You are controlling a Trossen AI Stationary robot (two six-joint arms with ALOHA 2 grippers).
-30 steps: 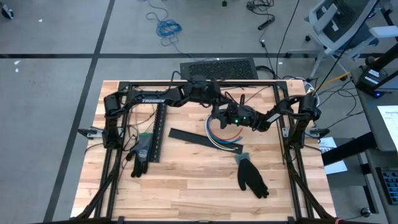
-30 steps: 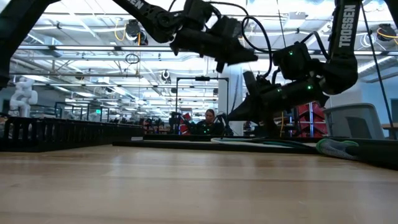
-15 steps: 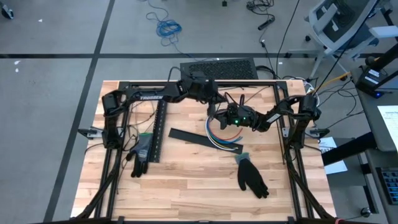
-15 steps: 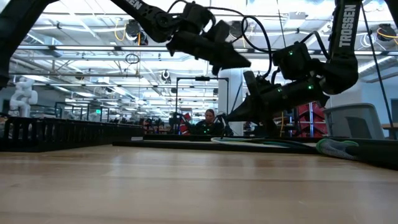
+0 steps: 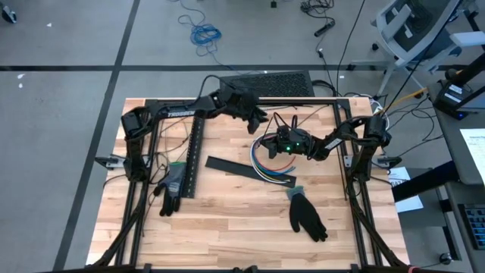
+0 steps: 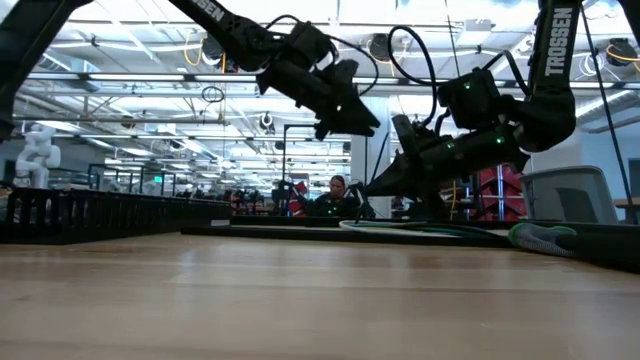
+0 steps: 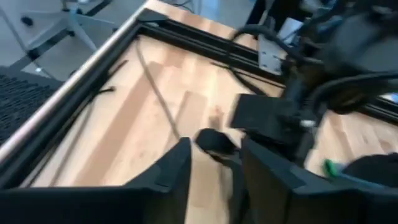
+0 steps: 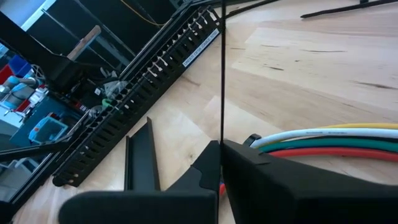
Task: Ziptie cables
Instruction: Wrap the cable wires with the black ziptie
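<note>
Cables [image 5: 265, 168] lie curved on worktop, right of centre, nearer far edge. Right gripper [image 5: 267, 147] sits at their far end, fingers closed on thin black strand [image 8: 222, 68]. Left gripper [image 5: 258, 115] hovers near far edge, part open, empty, apart from cables.

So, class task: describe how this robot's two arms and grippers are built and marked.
Both arms are dark, jointed and slim, with black cables looped along them. White TROSSEN lettering marks their links. The right gripper carries small green lights behind it; the left gripper ends in two flat, dark, blade-like fingers.
</note>
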